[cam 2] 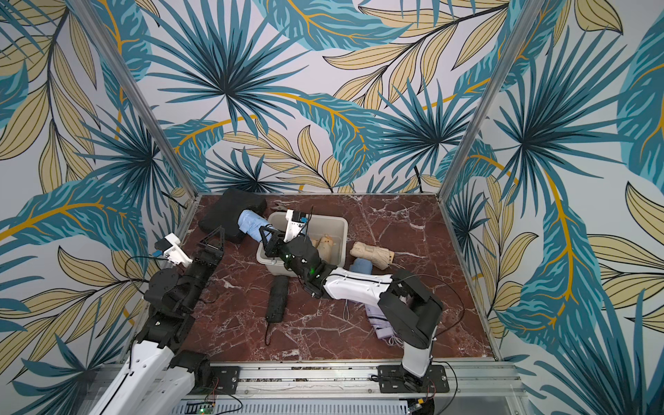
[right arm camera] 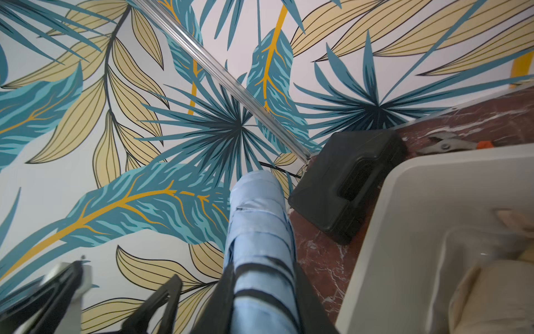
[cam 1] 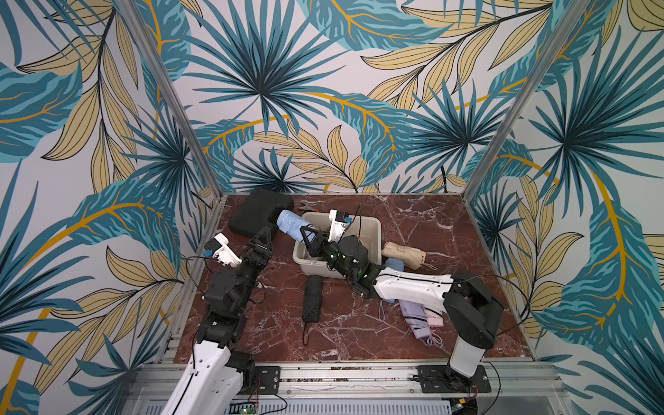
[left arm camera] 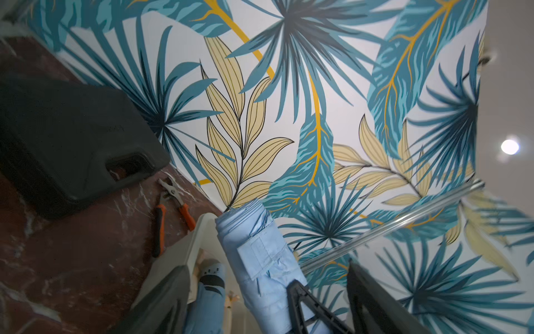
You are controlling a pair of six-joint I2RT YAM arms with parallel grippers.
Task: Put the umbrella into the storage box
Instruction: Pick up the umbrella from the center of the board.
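Your right hand (cam 1: 308,233) is clamped on light-blue folded fabric umbrella (cam 1: 291,223), its end ahead, past off-white plastic storage box (cam 1: 370,230) rim below; left hand (cam 1: 265,234) apart, alongside. Pull back, tilt in b4 releasing.

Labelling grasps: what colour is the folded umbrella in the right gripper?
The umbrella is light blue, clamped in the right gripper; it shows best in the right wrist view.

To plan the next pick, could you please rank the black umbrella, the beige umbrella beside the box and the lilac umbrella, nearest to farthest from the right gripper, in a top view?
From the right gripper:
1. black umbrella, just in front of the storage box
2. beige umbrella, right of the box
3. lilac umbrella, at the front right
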